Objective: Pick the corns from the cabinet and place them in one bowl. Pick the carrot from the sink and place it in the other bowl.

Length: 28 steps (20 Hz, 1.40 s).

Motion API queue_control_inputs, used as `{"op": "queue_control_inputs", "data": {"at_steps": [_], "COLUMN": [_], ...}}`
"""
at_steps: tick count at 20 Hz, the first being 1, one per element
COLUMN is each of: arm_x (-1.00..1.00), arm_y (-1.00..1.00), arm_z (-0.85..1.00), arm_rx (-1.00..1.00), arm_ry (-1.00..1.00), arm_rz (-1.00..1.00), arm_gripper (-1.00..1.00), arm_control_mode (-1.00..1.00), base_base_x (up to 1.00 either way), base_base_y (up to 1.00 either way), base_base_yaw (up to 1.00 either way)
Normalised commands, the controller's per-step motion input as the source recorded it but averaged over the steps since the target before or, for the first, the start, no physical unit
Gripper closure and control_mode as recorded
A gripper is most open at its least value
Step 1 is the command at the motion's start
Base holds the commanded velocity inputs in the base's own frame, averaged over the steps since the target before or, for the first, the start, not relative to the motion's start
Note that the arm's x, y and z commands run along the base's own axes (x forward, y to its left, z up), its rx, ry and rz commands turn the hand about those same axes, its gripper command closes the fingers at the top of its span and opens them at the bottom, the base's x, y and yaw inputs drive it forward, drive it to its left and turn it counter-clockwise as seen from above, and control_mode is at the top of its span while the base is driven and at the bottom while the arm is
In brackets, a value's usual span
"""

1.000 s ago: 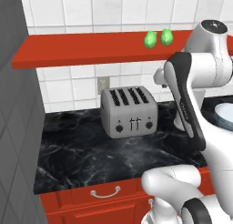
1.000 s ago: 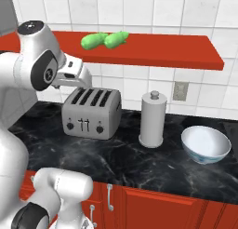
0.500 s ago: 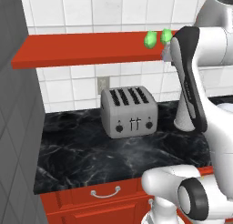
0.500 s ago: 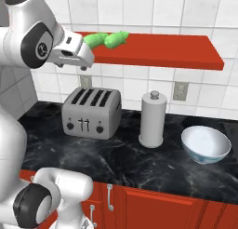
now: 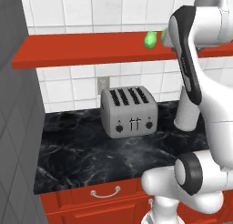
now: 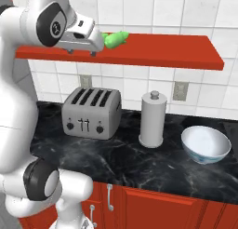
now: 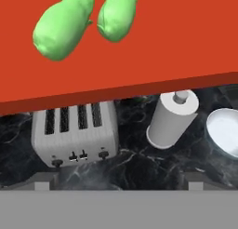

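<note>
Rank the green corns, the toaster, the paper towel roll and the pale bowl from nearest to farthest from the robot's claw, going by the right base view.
From the gripper, at the shelf's left end:
1. Green corns, on the red shelf right beside it.
2. Toaster, on the counter below.
3. Paper towel roll, farther right on the counter.
4. Pale bowl, far right.

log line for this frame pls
phase: reach to cabinet | gripper: open, empty, beside corns | corns: both on cabinet | pale bowl: empty, on counter

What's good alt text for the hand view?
Two green corns lie side by side on a red shelf, seen from above. Below it, a black counter holds a toaster, a white paper towel roll and a pale bowl.
</note>
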Motion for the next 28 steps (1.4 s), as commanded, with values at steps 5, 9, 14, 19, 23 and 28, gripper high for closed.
{"op": "queue_control_inputs", "data": {"at_steps": [5, 9, 14, 19, 23, 28], "arm_x": [0.7, 0.82, 0.64, 0.52, 0.44, 0.45], "arm_y": [0.0, 0.0, -0.08, -0.2, -0.14, -0.03], "arm_z": [0.0, 0.0, 0.01, 0.01, 0.02, 0.05], "arm_rx": [0.0, 0.0, 0.0, 0.0, 0.0, 0.0], "arm_ry": [-0.01, 0.0, 0.0, 0.0, 0.0, 0.0], "arm_rz": [-0.02, -0.06, -0.03, 0.0, 0.0, 0.0], "arm_gripper": [-1.0, -1.0, -1.0, -1.0, -1.0, -1.0], "arm_control_mode": [-1.0, -1.0, -1.0, -1.0, -1.0, -1.0], "base_base_x": [0.0, 0.0, 0.0, 0.0, 0.0, 0.0], "base_base_y": [0.0, 0.0, 0.0, 0.0, 0.0, 0.0], "base_base_yaw": [0.0, 0.0, 0.0, 0.0, 0.0, 0.0]}}
